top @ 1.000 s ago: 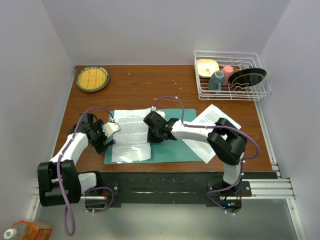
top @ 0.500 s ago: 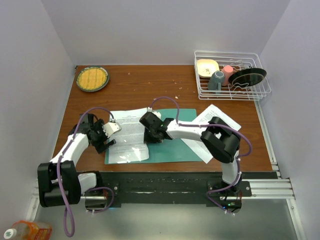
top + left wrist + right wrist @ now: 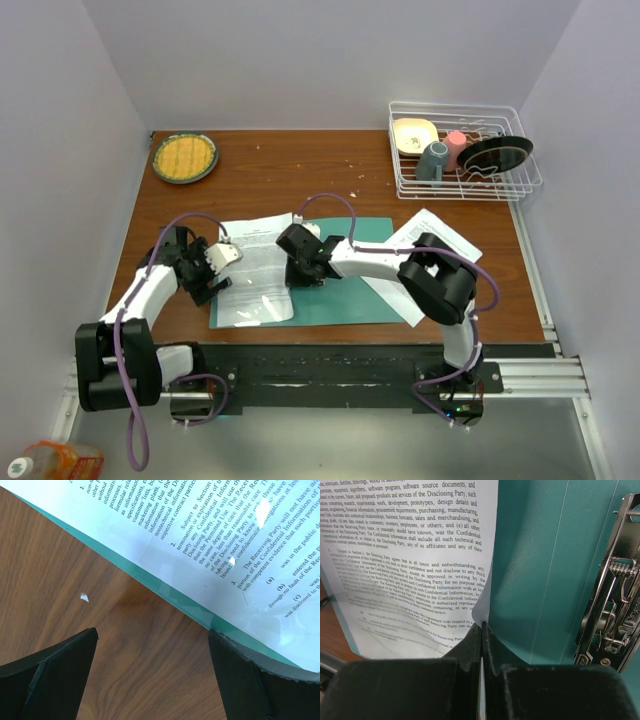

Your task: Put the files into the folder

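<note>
The teal folder [image 3: 345, 295] lies open near the table's front edge, with a metal clip [image 3: 615, 595] on its inner face [image 3: 540, 555]. A printed sheet [image 3: 255, 265] lies on the folder's left half, and its left part sits under a glossy clear sleeve [image 3: 225, 540]. My right gripper [image 3: 295, 270] is shut on that sheet's curled right edge [image 3: 483, 626]. My left gripper [image 3: 212, 288] is open and empty [image 3: 152, 632] over bare wood, with its right finger [image 3: 250, 675] at the folder's left edge [image 3: 165, 592]. More sheets [image 3: 425, 240] lie at the right, partly under my right arm.
A white wire dish rack [image 3: 465, 190] with cups and plates stands at the back right. A green plate with yellow filling [image 3: 185, 157] sits at the back left. Walls close in on both sides. A small crumb [image 3: 84, 597] lies on the wood.
My right gripper has moved left across the folder with the sheet's edge in it, and the sheet has slid left. The left arm has hardly moved.
</note>
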{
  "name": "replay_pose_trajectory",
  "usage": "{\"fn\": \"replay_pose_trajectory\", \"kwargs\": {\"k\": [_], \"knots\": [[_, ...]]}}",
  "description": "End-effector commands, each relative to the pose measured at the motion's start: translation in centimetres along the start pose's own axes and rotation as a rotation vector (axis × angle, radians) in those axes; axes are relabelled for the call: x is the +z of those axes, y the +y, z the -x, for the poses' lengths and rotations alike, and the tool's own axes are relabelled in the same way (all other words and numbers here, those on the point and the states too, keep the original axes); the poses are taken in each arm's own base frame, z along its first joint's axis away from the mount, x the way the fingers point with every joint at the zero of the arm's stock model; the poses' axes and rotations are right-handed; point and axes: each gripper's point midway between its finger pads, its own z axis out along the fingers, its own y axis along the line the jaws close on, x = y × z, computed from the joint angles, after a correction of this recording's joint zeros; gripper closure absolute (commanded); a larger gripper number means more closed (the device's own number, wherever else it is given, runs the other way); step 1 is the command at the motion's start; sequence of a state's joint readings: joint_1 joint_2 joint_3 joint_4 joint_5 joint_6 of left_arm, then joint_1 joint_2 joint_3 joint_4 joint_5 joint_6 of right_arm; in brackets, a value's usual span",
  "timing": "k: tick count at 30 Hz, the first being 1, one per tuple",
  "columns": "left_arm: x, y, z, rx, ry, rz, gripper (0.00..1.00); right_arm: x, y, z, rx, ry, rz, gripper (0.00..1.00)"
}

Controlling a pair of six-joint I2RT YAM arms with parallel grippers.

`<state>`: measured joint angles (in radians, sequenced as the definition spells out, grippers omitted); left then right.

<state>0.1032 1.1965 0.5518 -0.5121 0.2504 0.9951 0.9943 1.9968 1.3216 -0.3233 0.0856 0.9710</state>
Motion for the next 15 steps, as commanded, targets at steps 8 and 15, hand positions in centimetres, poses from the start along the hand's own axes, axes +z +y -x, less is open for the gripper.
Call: {"fn": "replay_pose_trajectory", "kwargs": {"k": [8,15], "knots": [[0.8,-2.0,-1.2,-0.026,0.034,-0.060,0.00,-1.3,-2.3,-1.5,0.069,0.022,-0.025,1.00],[0.7,-1.9,-1.2,-0.036,0.037,-0.055,0.00,-1.2,-2.6,-2.3,0.038,0.040,0.004,1.00]]}}
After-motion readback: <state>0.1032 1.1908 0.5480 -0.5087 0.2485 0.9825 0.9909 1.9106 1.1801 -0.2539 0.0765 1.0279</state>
